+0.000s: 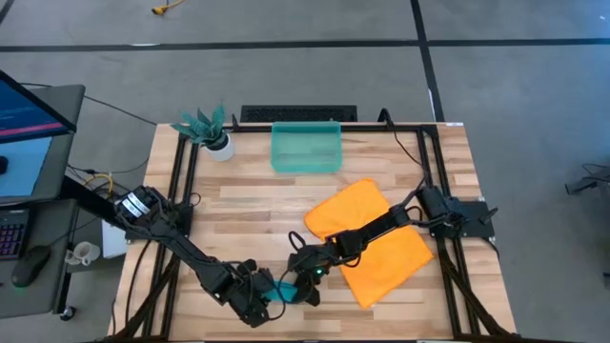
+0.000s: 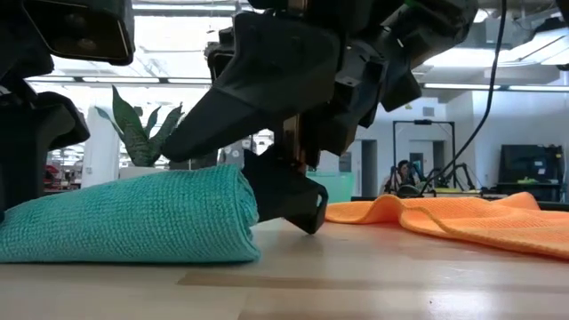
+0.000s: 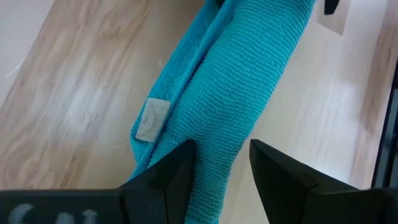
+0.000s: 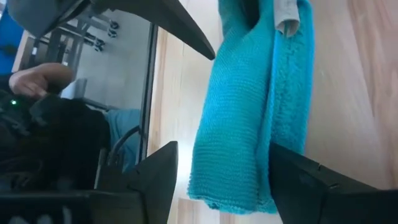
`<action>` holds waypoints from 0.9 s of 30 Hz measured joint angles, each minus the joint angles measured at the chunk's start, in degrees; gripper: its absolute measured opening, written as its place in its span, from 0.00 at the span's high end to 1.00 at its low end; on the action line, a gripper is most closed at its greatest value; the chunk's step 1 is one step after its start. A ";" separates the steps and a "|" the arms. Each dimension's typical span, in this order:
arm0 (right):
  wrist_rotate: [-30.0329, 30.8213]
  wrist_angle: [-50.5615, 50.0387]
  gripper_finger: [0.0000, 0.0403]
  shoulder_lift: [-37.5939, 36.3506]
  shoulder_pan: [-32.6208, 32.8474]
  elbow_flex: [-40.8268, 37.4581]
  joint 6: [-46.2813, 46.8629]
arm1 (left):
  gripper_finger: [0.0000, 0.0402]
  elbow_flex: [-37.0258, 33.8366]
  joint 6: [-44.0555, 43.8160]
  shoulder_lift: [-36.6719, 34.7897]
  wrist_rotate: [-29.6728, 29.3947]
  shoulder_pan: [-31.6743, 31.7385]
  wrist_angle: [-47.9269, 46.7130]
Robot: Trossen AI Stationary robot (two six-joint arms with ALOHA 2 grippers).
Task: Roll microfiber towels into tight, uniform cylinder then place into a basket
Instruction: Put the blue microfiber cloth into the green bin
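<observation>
The teal towel [image 1: 282, 289], folded into a thick long bundle, lies on the table near its front edge [image 2: 133, 218]. My left gripper [image 1: 259, 303] is at one end of it and is part open around it [image 3: 222, 165]. My right gripper [image 1: 307, 276] is open at the other end, one finger on each side of the bundle [image 4: 224, 180]. The orange towel [image 1: 381, 243] lies spread flat on the table's right half, under my right arm. The basket [image 1: 306, 148] stands at the table's far edge, in the middle. My left gripper has the teal bundle's thick rolled part [image 3: 227, 134] between its two fingers, which lie across the bundle near one end. A flatter layer with a grey label [image 3: 151, 119] sticks out beside one finger. The bundle rests on the table. My right gripper straddles the other end [image 4: 249, 180]; one finger [image 4: 298, 180] lies at the cloth's edge, and whether it touches I cannot tell.
A plant in a white pot [image 1: 212, 131] stands at the far left. Black frame rails [image 1: 181, 191] run along both sides of the table. Bare wood lies between the basket and the towels. A desk with a monitor [image 1: 29, 124] stands to the table's left.
</observation>
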 joint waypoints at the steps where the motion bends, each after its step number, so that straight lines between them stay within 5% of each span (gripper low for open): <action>1: 0.00 -0.93 0.39 0.06 0.00 0.02 0.28 | 0.61 0.02 -0.17 0.00 -0.26 0.01 0.00; 9: 0.85 -2.44 0.54 0.39 0.02 0.09 2.00 | 0.61 0.02 -0.39 0.04 -0.81 0.94 0.44; 20: 1.46 -4.07 0.94 0.33 0.04 0.02 3.15 | 0.61 0.02 3.62 0.09 -3.82 1.20 1.42; 27: 4.24 -6.16 0.91 0.22 0.55 0.05 2.67 | 0.61 0.01 8.81 -0.80 -2.54 1.26 0.95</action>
